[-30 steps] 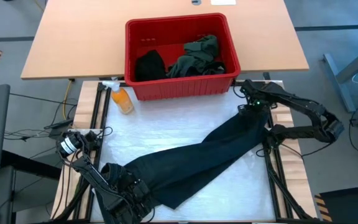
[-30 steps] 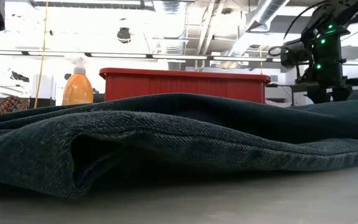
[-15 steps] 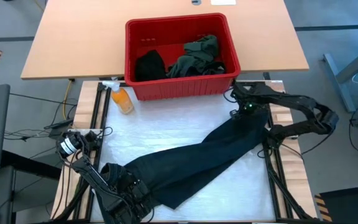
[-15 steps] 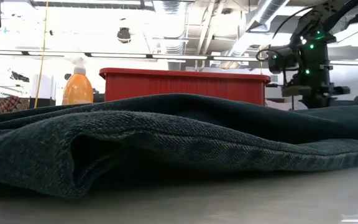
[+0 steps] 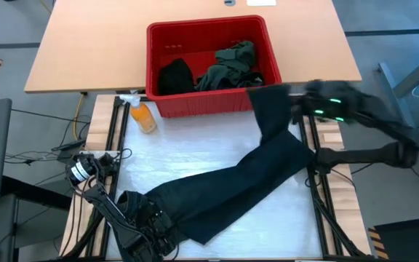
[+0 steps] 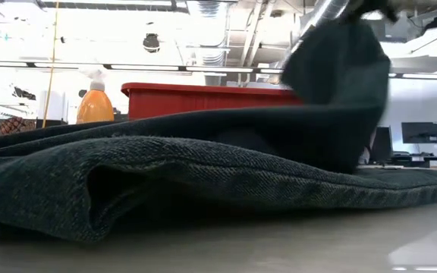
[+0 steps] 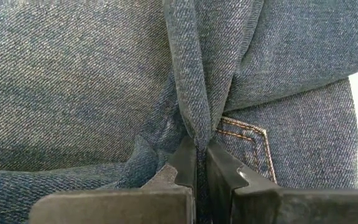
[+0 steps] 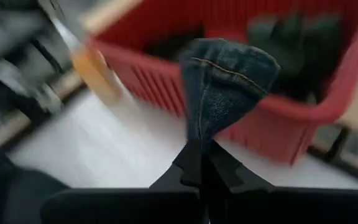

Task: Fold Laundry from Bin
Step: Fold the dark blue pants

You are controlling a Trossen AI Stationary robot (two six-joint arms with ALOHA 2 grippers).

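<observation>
one pair of trousers (image 5: 238, 185) out of bin (image 5: 167, 108), spread diagonally across table just in front of it, no fold finished. right gripper (image 8: 202, 154) pinched shut on hem end, lifting it beside bin's front right corner. left gripper (image 7: 201, 163) clamped on denim fold at waist end, far from bin. olive-green piece (image 5: 231, 64) and black cloth (image 5: 174, 76) lie inside bin, untouched. judged early: first fold beginning, two garments left.

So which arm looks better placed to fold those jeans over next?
Probably the right. The right gripper is shut on the jeans leg end, lifted near the bin. The left gripper pins the waist at the table's near corner.
</observation>
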